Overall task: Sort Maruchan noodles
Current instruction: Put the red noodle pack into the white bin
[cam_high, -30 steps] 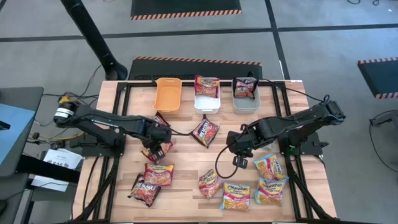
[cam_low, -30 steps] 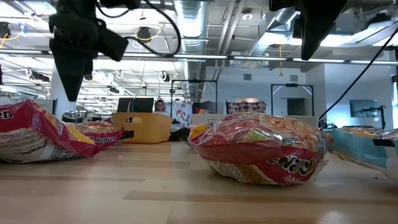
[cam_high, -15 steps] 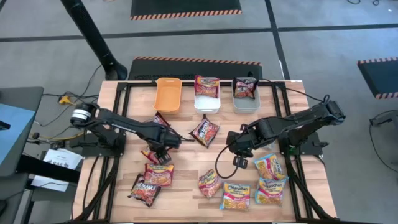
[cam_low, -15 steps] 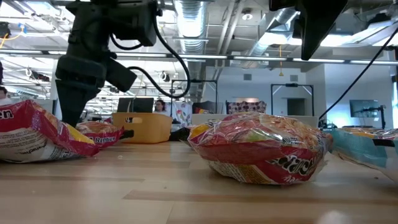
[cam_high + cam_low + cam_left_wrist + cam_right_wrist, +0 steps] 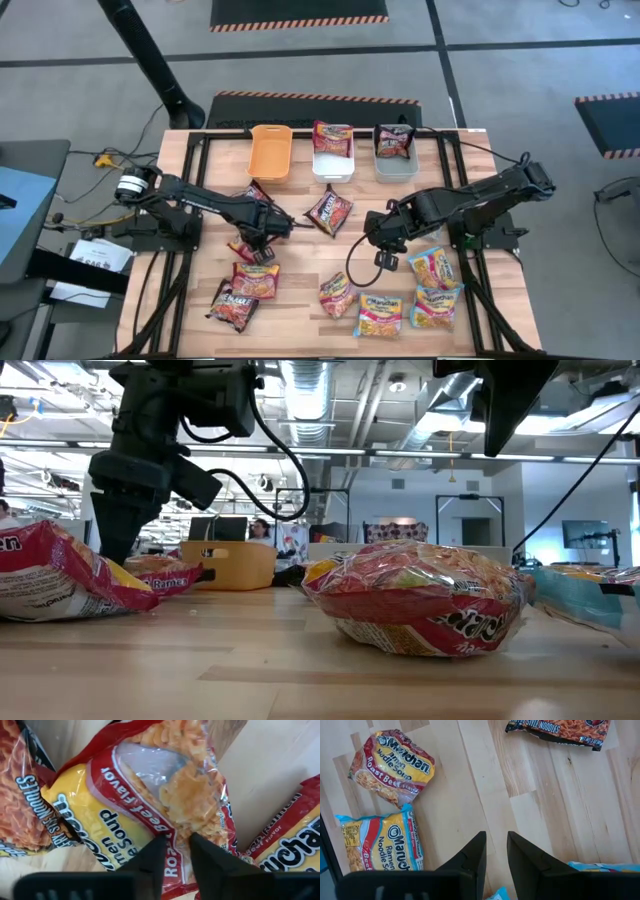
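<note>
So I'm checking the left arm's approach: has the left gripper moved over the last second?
Yes. In the low view the left gripper has moved down toward the table, onto a roast beef packet.

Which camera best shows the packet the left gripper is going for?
Left wrist view: the left gripper pinches the red-and-yellow plastic Roast Beef noodle packet. The high view shows it mostly hidden under the arm; the low view, only its edge.

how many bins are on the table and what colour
3, in a row along the table's far edge: orange bin at left, white bin in the middle, grey bin at right.
</note>
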You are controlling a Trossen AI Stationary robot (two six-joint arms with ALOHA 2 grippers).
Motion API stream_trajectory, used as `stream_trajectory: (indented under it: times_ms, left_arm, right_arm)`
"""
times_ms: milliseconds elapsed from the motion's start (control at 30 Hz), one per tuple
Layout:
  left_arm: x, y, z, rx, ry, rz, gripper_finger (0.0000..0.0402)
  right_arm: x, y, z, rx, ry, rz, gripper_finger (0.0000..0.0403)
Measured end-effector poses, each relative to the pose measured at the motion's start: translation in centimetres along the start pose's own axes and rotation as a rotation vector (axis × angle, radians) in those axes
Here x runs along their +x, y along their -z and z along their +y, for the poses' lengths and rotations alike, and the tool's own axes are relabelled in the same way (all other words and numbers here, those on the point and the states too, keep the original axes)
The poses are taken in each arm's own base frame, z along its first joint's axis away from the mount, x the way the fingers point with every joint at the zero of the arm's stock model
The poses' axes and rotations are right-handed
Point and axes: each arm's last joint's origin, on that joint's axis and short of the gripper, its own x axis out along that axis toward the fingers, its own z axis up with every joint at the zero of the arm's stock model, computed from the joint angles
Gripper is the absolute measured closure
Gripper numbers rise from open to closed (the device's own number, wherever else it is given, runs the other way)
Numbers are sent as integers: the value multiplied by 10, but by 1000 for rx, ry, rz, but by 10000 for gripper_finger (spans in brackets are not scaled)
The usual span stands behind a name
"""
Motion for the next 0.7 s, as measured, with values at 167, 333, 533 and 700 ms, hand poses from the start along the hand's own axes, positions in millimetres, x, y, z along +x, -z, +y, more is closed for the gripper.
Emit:
stream_trajectory:
  times_ms: [167,333,533,700]
  left_arm:
    - [0,0,-1,30,8,0,395]
    - [-5,2,-2,72,22,-18,401]
    - [-26,5,-3,134,122,-125,401]
    - [-27,0,-5,212,172,-157,401]
  right_arm:
    - [0,0,0,0,0,-1,300]
    - [0,0,0,11,1,-1,300]
    - [0,-3,-5,30,6,-5,300]
    - [1,-8,-13,59,17,-9,300]
